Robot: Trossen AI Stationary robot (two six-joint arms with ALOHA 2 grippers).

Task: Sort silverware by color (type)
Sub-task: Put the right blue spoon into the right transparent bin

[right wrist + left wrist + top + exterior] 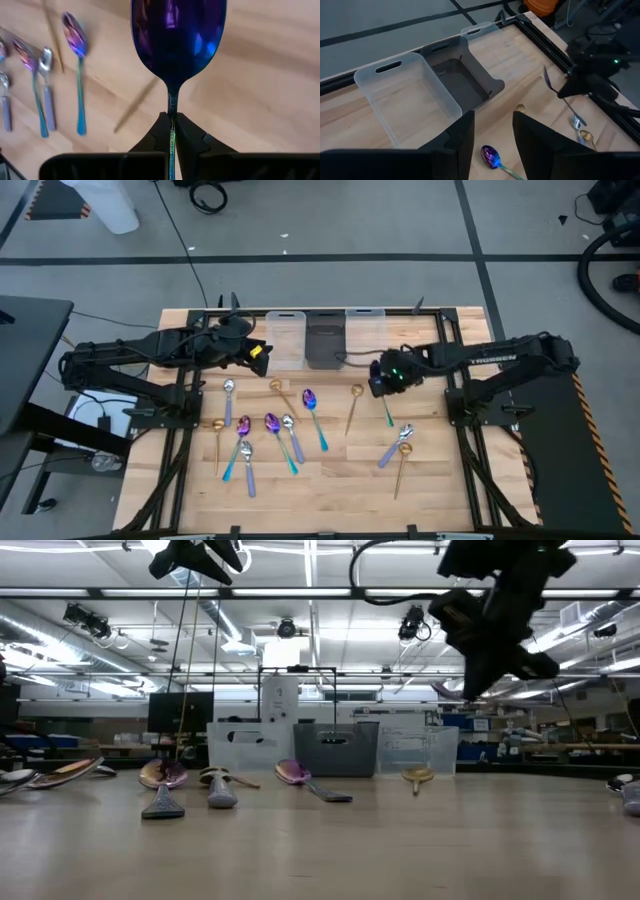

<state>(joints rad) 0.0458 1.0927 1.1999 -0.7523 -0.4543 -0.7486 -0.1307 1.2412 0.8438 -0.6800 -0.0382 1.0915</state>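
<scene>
Purple-bowled spoon (176, 45) clamped by handle in right gripper (172, 131), above table (330, 480). We carry level to bin (364, 330), release low. Left gripper (492, 132) open, idle.

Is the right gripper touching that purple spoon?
Touching. The right wrist view shows the right gripper with both fingers pinched shut on the teal handle of the purple-bowled spoon.

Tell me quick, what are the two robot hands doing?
Left gripper: open, holding nothing, near the bins.
Right gripper: shut on a purple-bowled spoon, lifted off the table.
</scene>
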